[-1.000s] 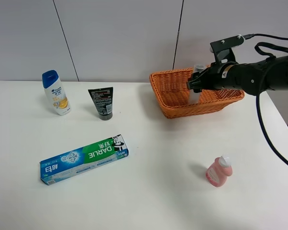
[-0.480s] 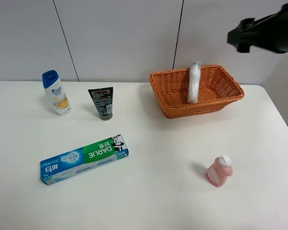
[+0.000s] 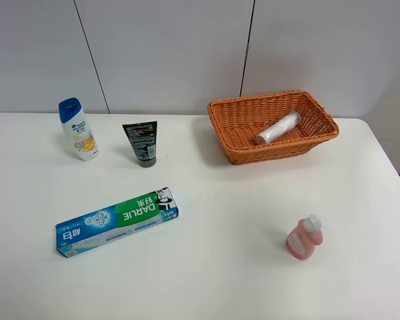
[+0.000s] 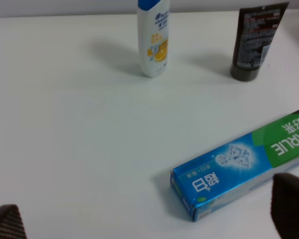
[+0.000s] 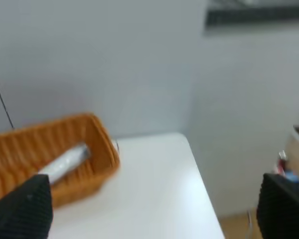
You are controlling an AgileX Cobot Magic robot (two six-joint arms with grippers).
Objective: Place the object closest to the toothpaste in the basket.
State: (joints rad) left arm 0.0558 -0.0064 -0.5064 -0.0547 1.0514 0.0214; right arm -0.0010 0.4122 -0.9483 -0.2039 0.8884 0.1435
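The toothpaste box (image 3: 117, 221) lies flat on the white table, front left; it also shows in the left wrist view (image 4: 244, 167). A white tube (image 3: 278, 128) lies on its side inside the orange wicker basket (image 3: 287, 149) at the back right. The right wrist view shows the same tube (image 5: 65, 163) in the basket (image 5: 102, 149). My right gripper (image 5: 152, 208) is open and empty, high and away from the basket. My left gripper (image 4: 148, 214) is open and empty, just short of the toothpaste box. Neither arm shows in the exterior view.
A black tube (image 3: 141, 143) stands on its cap behind the toothpaste box. A white shampoo bottle with a blue cap (image 3: 77, 129) stands at the back left. A pink bottle (image 3: 304, 238) stands front right. The table's right edge (image 3: 393, 173) is near the basket.
My right arm let go of the white tube and pulled up and right, out of the exterior view. The tube stood upright in the basket, then fell flat.
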